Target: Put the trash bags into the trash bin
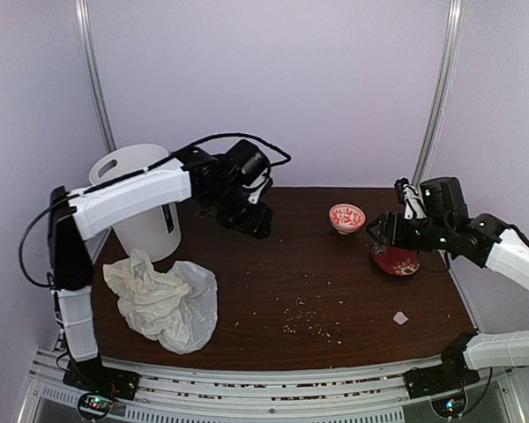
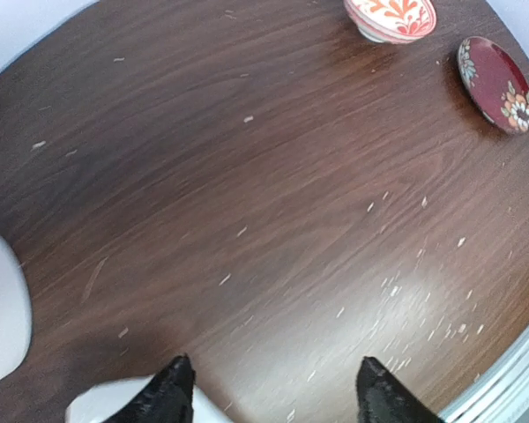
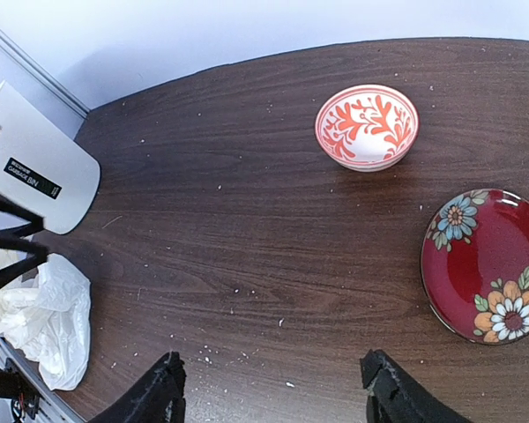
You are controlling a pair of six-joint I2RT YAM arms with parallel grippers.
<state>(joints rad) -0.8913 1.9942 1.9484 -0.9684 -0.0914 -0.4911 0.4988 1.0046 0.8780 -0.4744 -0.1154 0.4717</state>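
Note:
The trash bag (image 1: 163, 300) lies crumpled on the front left of the table, also visible in the right wrist view (image 3: 40, 313). The trash bin (image 1: 145, 203) stands upright behind it at the back left, its black label (image 3: 33, 178) showing. My left gripper (image 1: 247, 218) hovers to the right of the bin, above the table. It is open (image 2: 273, 397) with only bare wood between its fingers, and a bit of white bag (image 2: 97, 410) shows beside the left fingertip. My right gripper (image 1: 381, 231) is open (image 3: 273, 397) at the far right and holds nothing.
A red-patterned white bowl (image 1: 346, 218) sits at the back right. A red flowered plate (image 1: 395, 260) lies under the right gripper. A small white paper scrap (image 1: 400, 317) lies at the front right, and crumbs are scattered over the dark wooden table (image 1: 282, 264).

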